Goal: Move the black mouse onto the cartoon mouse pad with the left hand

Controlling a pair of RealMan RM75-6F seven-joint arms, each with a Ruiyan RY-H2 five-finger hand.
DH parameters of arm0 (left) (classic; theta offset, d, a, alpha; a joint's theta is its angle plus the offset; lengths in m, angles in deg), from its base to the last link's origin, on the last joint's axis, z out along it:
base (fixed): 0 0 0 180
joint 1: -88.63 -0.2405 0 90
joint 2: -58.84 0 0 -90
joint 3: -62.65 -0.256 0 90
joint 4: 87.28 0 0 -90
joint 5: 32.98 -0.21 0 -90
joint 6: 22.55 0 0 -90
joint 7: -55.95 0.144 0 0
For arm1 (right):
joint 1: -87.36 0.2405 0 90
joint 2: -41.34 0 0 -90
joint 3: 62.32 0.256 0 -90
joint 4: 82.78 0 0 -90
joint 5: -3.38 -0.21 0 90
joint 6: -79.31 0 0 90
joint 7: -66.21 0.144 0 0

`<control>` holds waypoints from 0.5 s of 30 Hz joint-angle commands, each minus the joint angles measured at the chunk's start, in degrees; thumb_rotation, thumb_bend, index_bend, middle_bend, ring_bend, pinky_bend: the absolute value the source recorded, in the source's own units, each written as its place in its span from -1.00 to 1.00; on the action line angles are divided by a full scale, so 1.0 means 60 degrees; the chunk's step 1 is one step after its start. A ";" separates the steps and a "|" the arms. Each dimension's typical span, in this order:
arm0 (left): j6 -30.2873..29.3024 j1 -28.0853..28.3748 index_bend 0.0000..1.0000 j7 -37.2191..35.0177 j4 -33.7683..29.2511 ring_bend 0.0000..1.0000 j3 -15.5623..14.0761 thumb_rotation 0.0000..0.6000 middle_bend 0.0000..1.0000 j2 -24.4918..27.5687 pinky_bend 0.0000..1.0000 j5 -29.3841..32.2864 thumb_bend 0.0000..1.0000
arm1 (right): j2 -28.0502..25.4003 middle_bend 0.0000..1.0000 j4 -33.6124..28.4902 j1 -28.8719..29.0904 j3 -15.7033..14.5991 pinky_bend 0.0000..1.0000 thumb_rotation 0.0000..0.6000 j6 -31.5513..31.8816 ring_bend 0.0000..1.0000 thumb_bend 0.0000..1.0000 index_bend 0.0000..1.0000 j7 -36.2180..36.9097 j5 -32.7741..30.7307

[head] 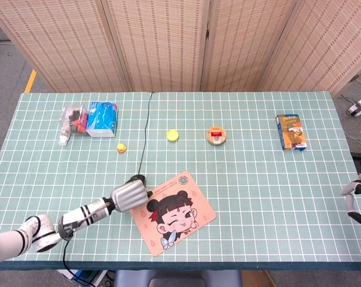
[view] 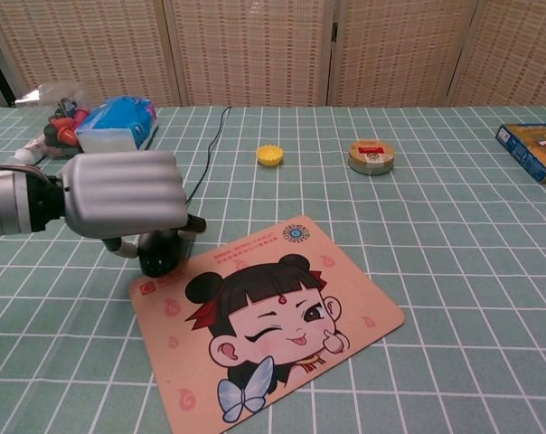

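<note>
Black mouse (view: 157,256) gripped under curled fingers of left hand (view: 124,195), at left corner of cartoon mouse pad (view: 282,325), cable (head: 142,136) trailing rearward, right hand (head: 358,197) at table edge, finger state indiscernible.

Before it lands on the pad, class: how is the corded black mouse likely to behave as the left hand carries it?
The black mouse looks small and rigid, so it probably keeps its shape under the left hand. Its thin cable trails across the table, so it may tug slightly. The smooth shell could slip.
</note>
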 commanded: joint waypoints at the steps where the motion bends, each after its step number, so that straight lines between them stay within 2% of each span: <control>1: 0.0649 -0.0090 0.23 0.0986 -0.1378 1.00 0.0314 1.00 1.00 0.0491 1.00 0.0764 -0.78 | -0.0020 -0.05 -0.0005 -0.0034 -0.0017 0.19 1.00 0.0069 -0.11 -0.38 0.03 0.0049 0.0058; 7: 0.1314 -0.0170 0.23 0.2536 -0.2793 1.00 0.0583 1.00 1.00 0.0770 1.00 0.1569 -0.78 | -0.0074 -0.05 -0.0011 -0.0120 -0.0041 0.19 1.00 0.0252 -0.11 -0.38 0.03 0.0190 0.0174; 15: 0.1799 -0.0063 0.24 0.3563 -0.3479 1.00 0.0905 1.00 1.00 0.0491 1.00 0.2358 -0.78 | -0.0129 -0.05 0.0013 -0.0238 -0.0035 0.19 1.00 0.0492 -0.11 -0.39 0.03 0.0368 0.0242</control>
